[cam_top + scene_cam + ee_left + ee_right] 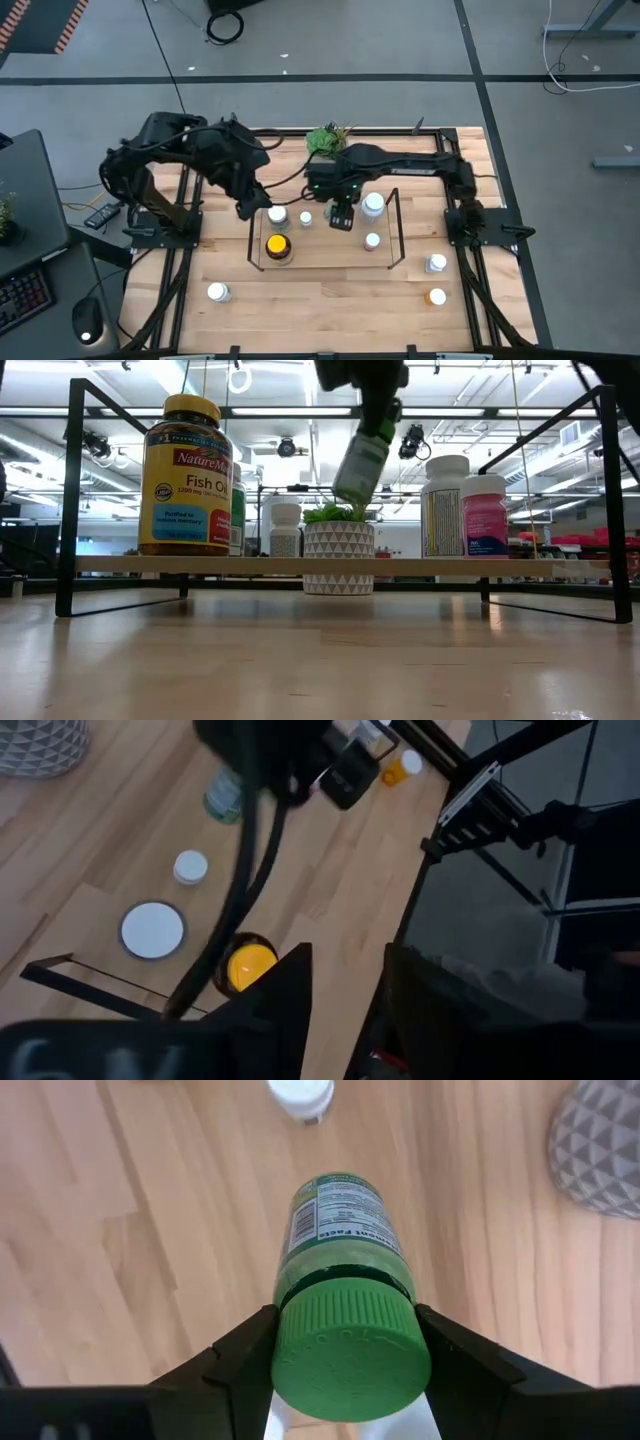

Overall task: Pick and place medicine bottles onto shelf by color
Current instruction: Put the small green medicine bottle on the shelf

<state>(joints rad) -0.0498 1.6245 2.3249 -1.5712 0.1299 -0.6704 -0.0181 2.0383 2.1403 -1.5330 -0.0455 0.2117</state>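
My right gripper (343, 216) is shut on a green-capped bottle (362, 460) above the middle of the black wire shelf (397, 232). On the shelf's wooden floor (150, 565) stand an amber yellow-capped bottle (277, 246), two white-capped bottles (277, 214) (373, 204), a small white one (305, 217) and a pinkish one (372, 240). My left gripper (247, 208) is open and empty, over the shelf's left end beside the white-capped bottle. My right gripper pinches the bottle's green cap (350, 1348) between its two fingers (245, 1358), one on each side. The fingers come from above, pointing down. The bottle hangs below them, tilted, its base (352, 488) clear of the shelf floor.
A potted green plant (325, 140) stands behind the shelf. A white bottle (217, 292) stands at the near left of the table. A white bottle (437, 263) and an orange one (437, 296) with a white cap stand at the near right. Black frame rails run along both table sides.
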